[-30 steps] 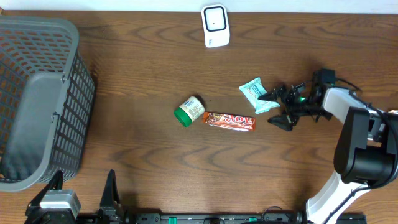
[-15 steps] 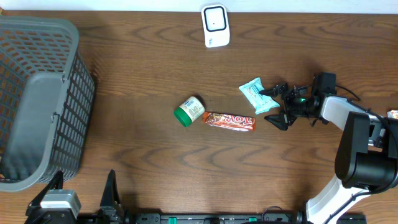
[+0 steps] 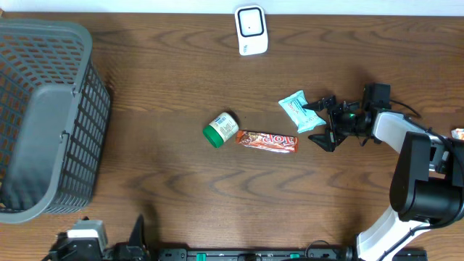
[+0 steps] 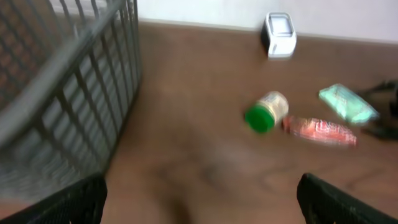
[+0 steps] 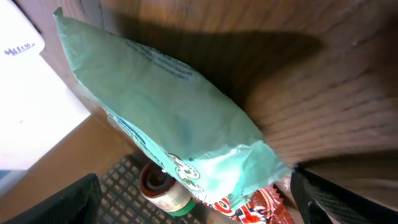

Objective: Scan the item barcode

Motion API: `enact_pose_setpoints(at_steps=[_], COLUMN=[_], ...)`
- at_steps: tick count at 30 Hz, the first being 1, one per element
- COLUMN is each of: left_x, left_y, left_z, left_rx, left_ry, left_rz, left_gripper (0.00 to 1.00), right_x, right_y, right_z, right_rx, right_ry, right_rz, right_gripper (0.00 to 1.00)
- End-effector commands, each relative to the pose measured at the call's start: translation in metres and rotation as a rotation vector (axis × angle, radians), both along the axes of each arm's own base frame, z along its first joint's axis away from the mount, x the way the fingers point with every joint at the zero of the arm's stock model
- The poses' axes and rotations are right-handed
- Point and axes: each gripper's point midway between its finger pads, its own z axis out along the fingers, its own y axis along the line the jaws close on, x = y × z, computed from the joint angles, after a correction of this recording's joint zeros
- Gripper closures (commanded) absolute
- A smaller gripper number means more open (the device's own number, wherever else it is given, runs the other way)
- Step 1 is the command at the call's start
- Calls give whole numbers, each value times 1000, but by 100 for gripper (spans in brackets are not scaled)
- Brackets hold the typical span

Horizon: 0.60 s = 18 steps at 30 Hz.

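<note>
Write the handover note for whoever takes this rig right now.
Left gripper: open, empty, near the basket.
Right gripper: open, jaws either side of the teal packet's end, not closed.
Candy bar and green-capped bottle lie mid-table; white scanner at the far edge.
Done: nothing lifted.
Left: close on the packet, lift it, show its barcode to the scanner.
</note>
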Motion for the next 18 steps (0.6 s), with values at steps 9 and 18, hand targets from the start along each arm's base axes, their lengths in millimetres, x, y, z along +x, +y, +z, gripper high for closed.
enact_pose_setpoints(at_steps=[9, 18], left_x=[-13, -13], left_y=[-3, -3], left_z=[-20, -20], left_rx=[0, 0], left_ry=[91, 91], left_rz=[-12, -12], left_gripper=[2, 2], right_x=[-92, -78], right_y=[-108, -100], right_z=[-123, -123], right_rx=[-736, -754], right_ry=[360, 274], right_rz=[-6, 50], right_gripper=[1, 1])
